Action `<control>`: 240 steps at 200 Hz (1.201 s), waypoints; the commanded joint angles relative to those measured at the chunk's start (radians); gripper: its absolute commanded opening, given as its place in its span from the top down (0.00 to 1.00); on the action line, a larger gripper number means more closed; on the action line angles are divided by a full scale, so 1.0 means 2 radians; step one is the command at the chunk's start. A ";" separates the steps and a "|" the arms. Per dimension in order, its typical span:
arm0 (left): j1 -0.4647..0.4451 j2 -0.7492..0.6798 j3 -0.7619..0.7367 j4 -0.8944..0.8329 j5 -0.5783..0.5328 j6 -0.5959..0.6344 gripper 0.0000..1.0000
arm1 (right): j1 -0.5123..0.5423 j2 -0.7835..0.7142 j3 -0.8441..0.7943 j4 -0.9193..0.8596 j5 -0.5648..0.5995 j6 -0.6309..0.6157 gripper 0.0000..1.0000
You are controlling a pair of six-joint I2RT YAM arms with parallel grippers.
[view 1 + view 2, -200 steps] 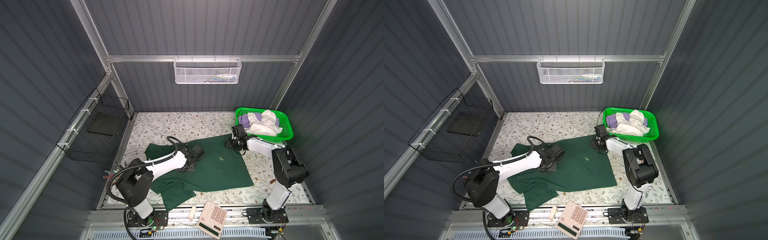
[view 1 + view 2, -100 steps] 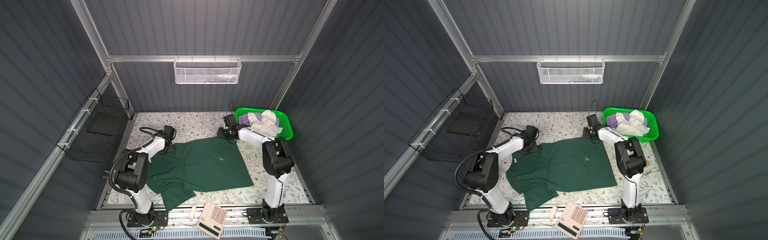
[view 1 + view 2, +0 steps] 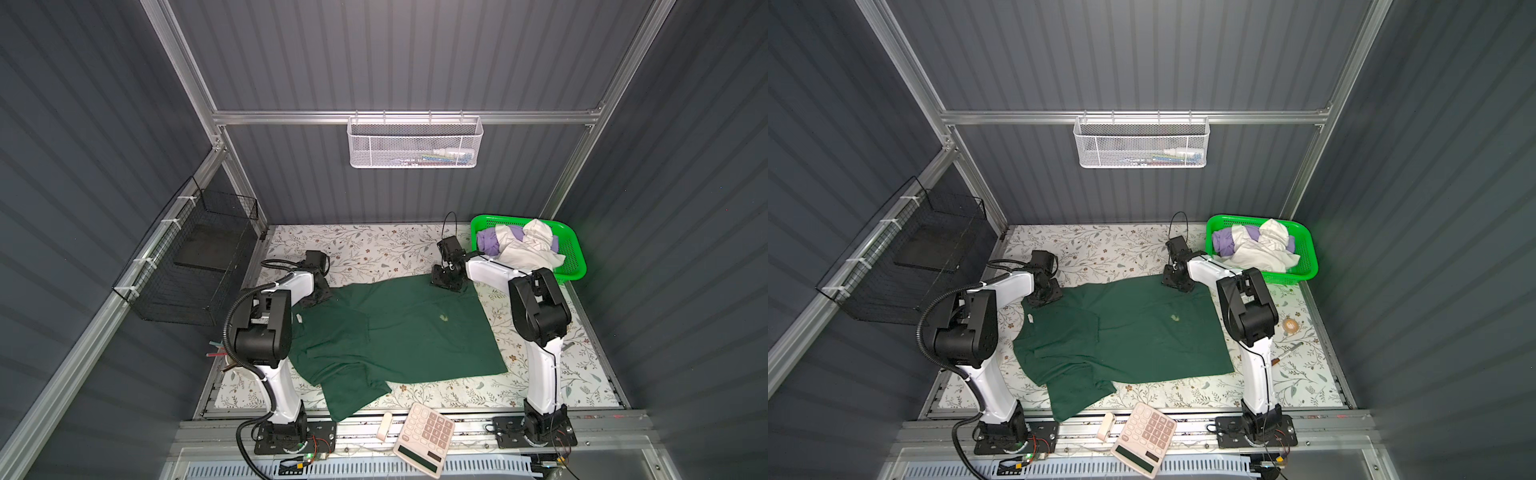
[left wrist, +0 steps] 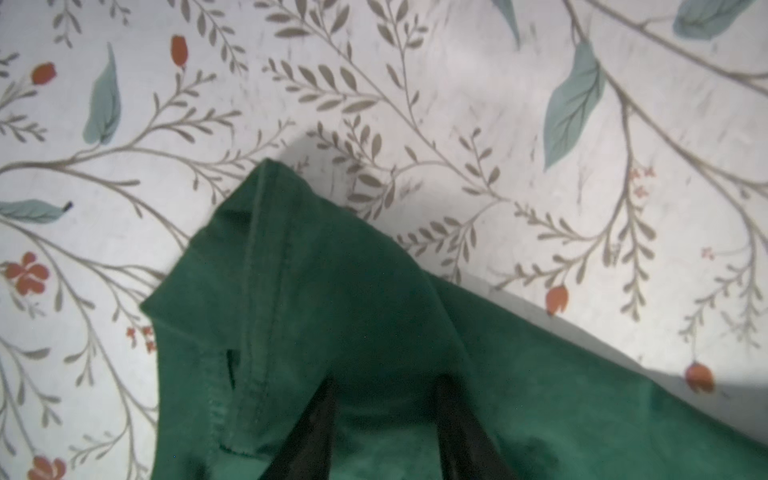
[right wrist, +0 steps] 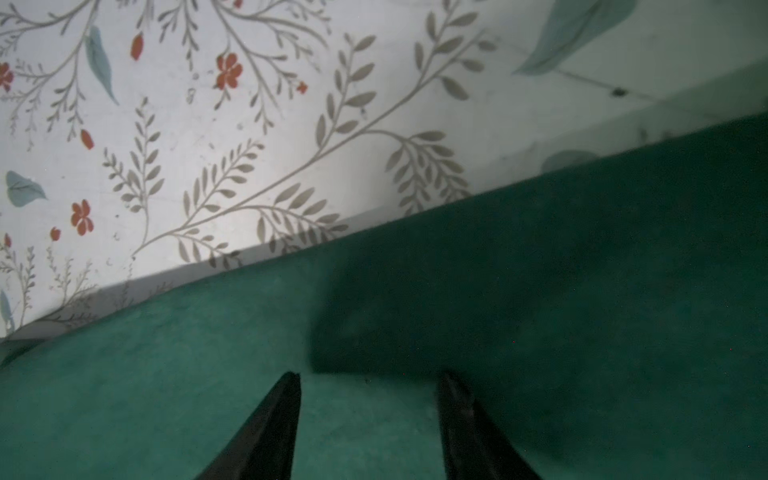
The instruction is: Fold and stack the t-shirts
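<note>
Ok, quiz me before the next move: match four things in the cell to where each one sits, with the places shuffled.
Things:
1. dark green t-shirt
2. white and lavender shirts
3. calculator
4. white wire basket

Places:
A. hung on the back wall
B. in the bright green basket
C. on the front metal frame
D. spread on the floral table

Pairs: 1-D, 2-B, 3-C, 4-A

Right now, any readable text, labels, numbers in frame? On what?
No legible text anywhere.
calculator: key markings too small to read.
dark green t-shirt: white neck label and pale chest mark too small to read.
white wire basket: contents blurred.
</note>
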 commanded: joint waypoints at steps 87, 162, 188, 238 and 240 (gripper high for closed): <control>0.032 0.182 0.203 -0.034 0.059 0.005 0.56 | -0.025 0.153 0.239 -0.145 0.013 -0.003 0.43; 0.033 0.282 0.360 -0.059 0.108 -0.001 0.54 | -0.050 0.251 0.440 -0.154 -0.002 -0.029 0.41; 0.033 0.277 0.374 -0.042 0.121 0.014 0.53 | -0.057 0.241 0.444 -0.109 -0.002 -0.049 0.41; 0.031 0.177 0.312 -0.025 0.128 0.054 0.52 | -0.041 0.107 0.331 -0.019 -0.012 -0.095 0.41; 0.030 0.171 0.305 -0.022 0.129 0.056 0.52 | -0.040 0.099 0.322 -0.014 -0.012 -0.096 0.41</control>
